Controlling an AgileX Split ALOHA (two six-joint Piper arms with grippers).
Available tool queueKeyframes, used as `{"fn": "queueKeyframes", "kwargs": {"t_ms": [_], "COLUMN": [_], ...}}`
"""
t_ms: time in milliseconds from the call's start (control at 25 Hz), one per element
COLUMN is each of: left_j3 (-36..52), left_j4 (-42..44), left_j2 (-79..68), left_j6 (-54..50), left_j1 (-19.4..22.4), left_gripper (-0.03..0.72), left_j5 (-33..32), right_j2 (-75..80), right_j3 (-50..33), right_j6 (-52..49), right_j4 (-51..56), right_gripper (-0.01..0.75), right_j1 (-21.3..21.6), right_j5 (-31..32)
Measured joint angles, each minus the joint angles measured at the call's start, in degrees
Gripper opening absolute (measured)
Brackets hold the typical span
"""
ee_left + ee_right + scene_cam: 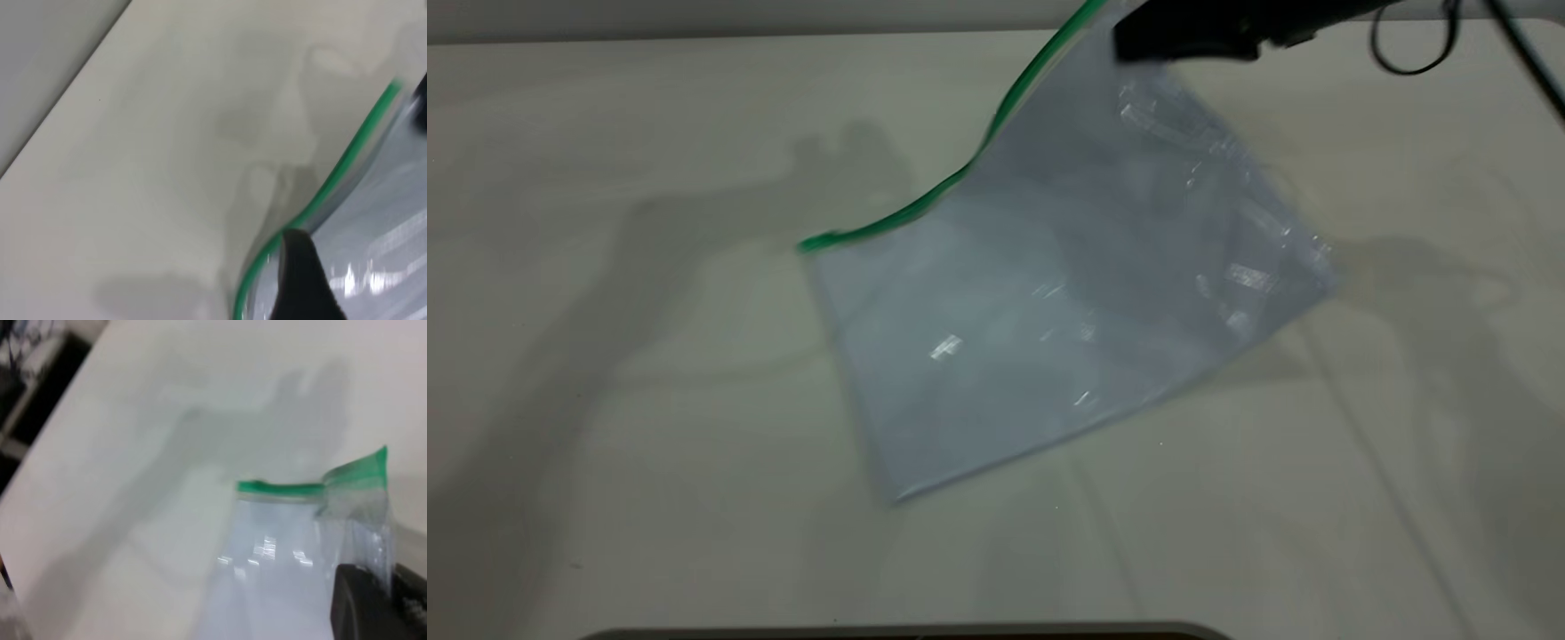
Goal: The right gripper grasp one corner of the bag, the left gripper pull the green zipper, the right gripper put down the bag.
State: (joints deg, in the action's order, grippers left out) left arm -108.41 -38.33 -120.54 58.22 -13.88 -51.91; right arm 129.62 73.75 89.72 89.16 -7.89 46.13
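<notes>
Pinching the bag's [1067, 293] lifted far corner [363, 475], the right gripper [1183, 40] holds it above the table; only its wrist view shows that corner folded. The bag's near edge rests mid-table. A dark finger [303, 283] overlaps the green zip strip [960, 169] in the left wrist view; grip unclear. Bare tabletop lies left and near

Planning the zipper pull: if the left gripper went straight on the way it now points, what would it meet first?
Probably the bag's green zip strip, curving just beyond the left gripper tip; the table lies past it. Depth is unclear.
</notes>
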Motion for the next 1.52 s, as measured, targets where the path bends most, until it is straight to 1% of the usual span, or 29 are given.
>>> {"fn": "queueKeyframes", "kwargs": {"t_ms": [40,120,240,320,400,480,560,680,800,880,960,1040,1160,1360,1520], "left_j3": [0.0,0.0,0.0,0.0,0.0,0.0,0.1,0.2,2.4,5.7,10.1,16.4,27.2,45.6,58.2], "left_j4": [1.0,2.8,4.8,5.6,6.9,9.9,15.2,24.9,33.1,35.8,36.2,36.2,36.2,36.3,36.5], "left_j2": [1.4,3.8,7.3,9.7,12.3,15.6,19.4,24.4,29.3,33.0,36.9,41.6,48.6,58.7,66.0], "left_j6": [-1.3,-4.3,-7.8,-9.5,-11.9,-15.6,-21.8,-33.6,-43.0,-46.2,-47.6,-48.2,-48.8,-51.1,-51.8], "left_j1": [0.0,0.0,0.0,0.0,0.0,0.0,0.0,0.0,0.0,0.0,0.0,0.0,0.0,0.0,0.0], "left_gripper": [0.511,0.511,0.511,0.511,0.511,0.511,0.511,0.511,0.511,0.511,0.511,0.511,0.511,0.511,0.511], "left_j5": [-1.0,-2.9,-5.8,-7.9,-10.4,-14.0,-15.0,-15.0,-15.0,-15.0,-15.0,-15.0,-15.0,-15.0,-15.0], "right_j2": [0.0,-0.4,-2.8,-5.1,-8.4,-13.7,-19.6,-29.0,-38.4,-43.7,-49.4,-54.9,-63.4,-76.7,-84.0], "right_j3": [0.0,0.0,0.0,0.0,0.0,0.0,0.0,0.0,0.0,0.0,-0.7,-2.7,-8.2,-22.0,-32.3], "right_j6": [-0.1,-1.4,-3.2,-6.6,-13.0,-20.7,-30.3,-41.8,-49.1,-53.0,-57.4,-61.2,-67.1,-75.5,-80.0], "right_j4": [-1.5,-4.8,-11.2,-16.5,-22.3,-29.2,-35.3,-43.0,-49.8,-54.9,-59.0,-63.4,-69.1,-77.6,-82.9], "right_gripper": [0.096,0.180,0.383,0.506,0.603,0.637,0.631,0.557,0.475,0.438,0.419,0.412,0.412,0.412,0.412], "right_j1": [-0.5,-0.7,-0.7,-0.6,0.0,0.5,0.4,-0.3,-0.3,-0.3,-0.3,-0.3,-0.3,-0.3,-0.3], "right_j5": [-1.1,-3.4,-10.5,-15.5,-16.2,-11.9,-5.1,7.5,17.1,21.2,23.1,23.7,24.1,24.4,22.5]}}
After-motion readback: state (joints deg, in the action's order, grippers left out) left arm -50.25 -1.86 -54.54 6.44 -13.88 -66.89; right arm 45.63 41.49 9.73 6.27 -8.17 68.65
